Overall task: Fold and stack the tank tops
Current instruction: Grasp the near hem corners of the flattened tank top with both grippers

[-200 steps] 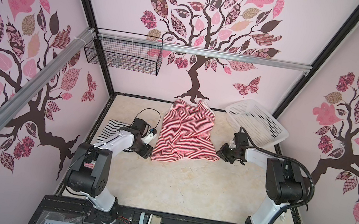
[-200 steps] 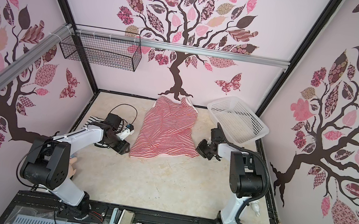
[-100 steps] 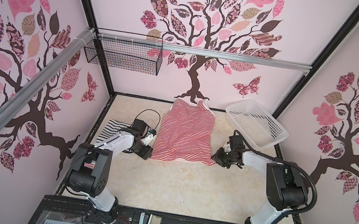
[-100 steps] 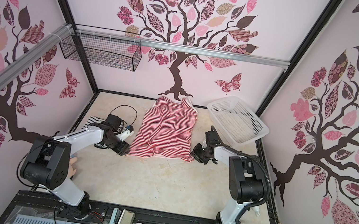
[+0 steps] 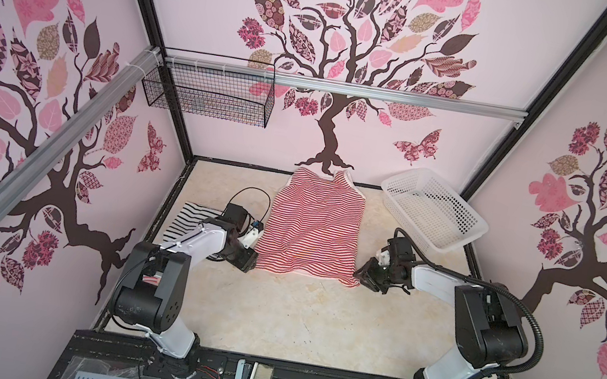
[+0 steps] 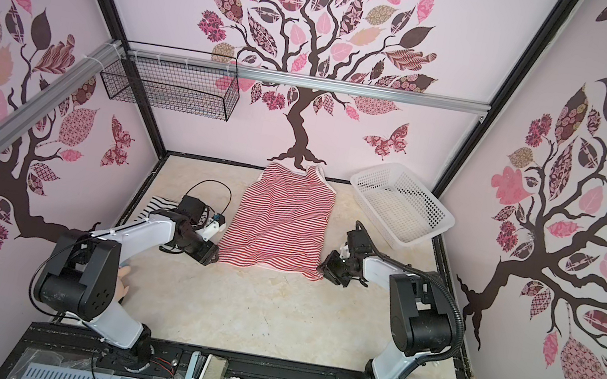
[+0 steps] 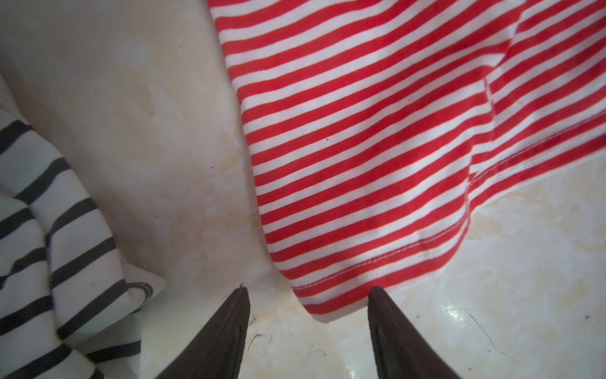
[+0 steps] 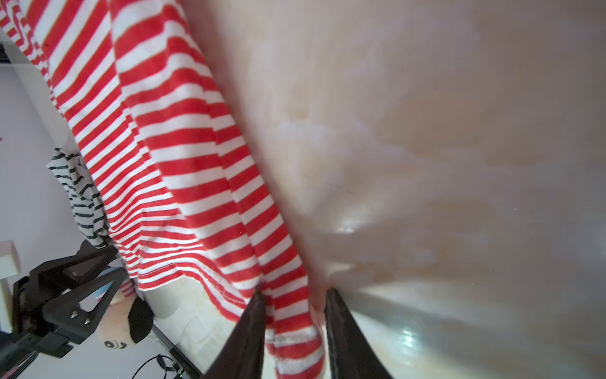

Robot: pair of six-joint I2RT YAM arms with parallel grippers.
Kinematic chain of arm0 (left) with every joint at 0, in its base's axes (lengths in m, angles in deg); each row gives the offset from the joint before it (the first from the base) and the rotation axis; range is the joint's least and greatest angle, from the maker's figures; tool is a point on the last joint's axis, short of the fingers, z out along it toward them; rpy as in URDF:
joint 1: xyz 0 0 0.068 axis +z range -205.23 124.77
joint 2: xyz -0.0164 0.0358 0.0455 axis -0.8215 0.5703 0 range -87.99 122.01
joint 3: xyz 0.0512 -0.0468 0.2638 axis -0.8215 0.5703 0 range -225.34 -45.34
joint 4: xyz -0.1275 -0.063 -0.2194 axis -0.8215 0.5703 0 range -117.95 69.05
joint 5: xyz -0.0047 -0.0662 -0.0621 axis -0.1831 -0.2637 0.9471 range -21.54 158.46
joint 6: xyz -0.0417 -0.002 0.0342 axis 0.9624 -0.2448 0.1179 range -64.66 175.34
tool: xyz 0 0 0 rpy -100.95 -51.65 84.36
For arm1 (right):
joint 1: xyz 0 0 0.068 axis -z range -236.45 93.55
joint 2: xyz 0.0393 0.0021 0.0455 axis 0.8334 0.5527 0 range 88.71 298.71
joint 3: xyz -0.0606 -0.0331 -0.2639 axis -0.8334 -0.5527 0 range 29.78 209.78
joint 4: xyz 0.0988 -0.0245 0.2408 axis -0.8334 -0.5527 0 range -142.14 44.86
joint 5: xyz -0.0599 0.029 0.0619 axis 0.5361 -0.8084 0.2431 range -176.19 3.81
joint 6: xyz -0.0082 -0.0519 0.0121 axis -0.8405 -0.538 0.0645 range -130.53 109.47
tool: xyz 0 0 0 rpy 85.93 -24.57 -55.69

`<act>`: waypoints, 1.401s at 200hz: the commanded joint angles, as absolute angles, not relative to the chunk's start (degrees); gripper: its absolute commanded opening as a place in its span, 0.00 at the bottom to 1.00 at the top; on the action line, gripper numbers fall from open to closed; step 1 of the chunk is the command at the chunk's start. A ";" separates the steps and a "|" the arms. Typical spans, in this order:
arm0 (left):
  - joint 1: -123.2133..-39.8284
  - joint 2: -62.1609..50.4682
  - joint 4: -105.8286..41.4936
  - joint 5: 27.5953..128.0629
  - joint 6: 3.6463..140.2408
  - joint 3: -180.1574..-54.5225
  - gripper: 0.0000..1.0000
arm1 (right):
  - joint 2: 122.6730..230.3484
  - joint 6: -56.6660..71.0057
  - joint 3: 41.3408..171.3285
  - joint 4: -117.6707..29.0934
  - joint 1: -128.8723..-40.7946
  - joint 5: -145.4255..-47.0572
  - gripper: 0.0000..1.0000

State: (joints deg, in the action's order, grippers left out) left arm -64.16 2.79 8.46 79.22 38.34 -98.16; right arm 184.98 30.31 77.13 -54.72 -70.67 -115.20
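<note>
Your left gripper [image 7: 308, 292] stands wide open at one hem corner of the red-striped top [image 5: 312, 226] lying flat on the table [image 5: 272, 311], your right gripper [image 8: 295, 288], narrowly open, straddles the other corner, and the black-striped top [image 5: 189, 217] lies beside your left arm.

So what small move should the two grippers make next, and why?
Probably close both: the left gripper and right gripper stand open, each with a bottom hem corner of the spread red-and-white tank top between its fingertips, not yet pinched.
</note>
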 commanded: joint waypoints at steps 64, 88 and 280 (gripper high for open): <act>-64.20 2.51 7.95 78.76 38.45 -96.39 0.61 | 182.97 30.70 76.93 -54.50 -70.69 -117.45 0.17; -64.15 1.42 8.56 78.56 38.24 -96.26 0.62 | 181.79 30.17 76.51 -55.11 -70.69 -116.87 0.14; -58.53 7.00 9.09 87.00 40.49 -98.47 0.48 | 177.06 29.99 68.99 -54.43 -69.82 -115.49 0.00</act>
State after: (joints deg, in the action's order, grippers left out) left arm -58.56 3.95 8.52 85.45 39.52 -97.70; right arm 179.03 30.20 69.66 -53.67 -70.21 -115.93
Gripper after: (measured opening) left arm 0.481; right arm 0.065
